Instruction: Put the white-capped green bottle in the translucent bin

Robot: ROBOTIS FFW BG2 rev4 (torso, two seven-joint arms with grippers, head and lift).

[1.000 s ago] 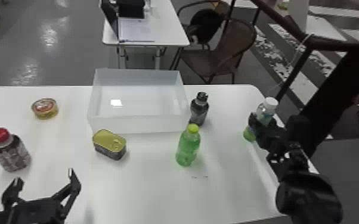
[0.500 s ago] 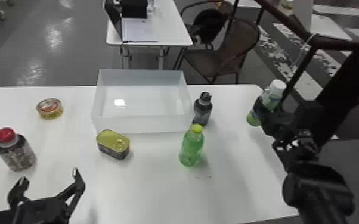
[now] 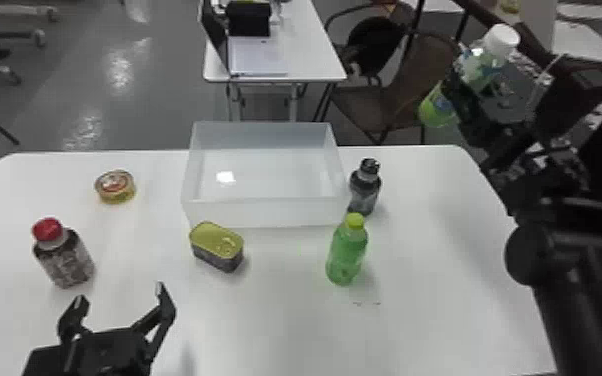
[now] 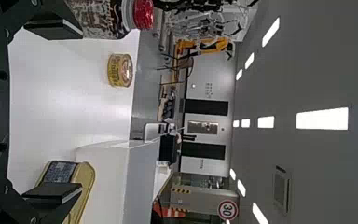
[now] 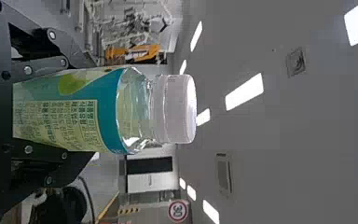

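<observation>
Nearest, low on the left of the head view, the left pincer stands spread wide over the glossy white counter, nothing between its fingers. Just beyond it to the left is a dark-labelled bottle with a red cap; ahead and to its right sits a rounded rectangular tin with a gold lid, and farther right a clear green plastic bottle with a yellow-green cap. The right pincer, raised above the counter's right side, is closed around the white-capped green bottle, cap uppermost. Left of that pincer and lower, a small dark bottle with a black cap stands beside the empty rectangular translucent bin. A round gold can lies beyond the left pincer. Behind the counter are a brown chair and a white desk.
</observation>
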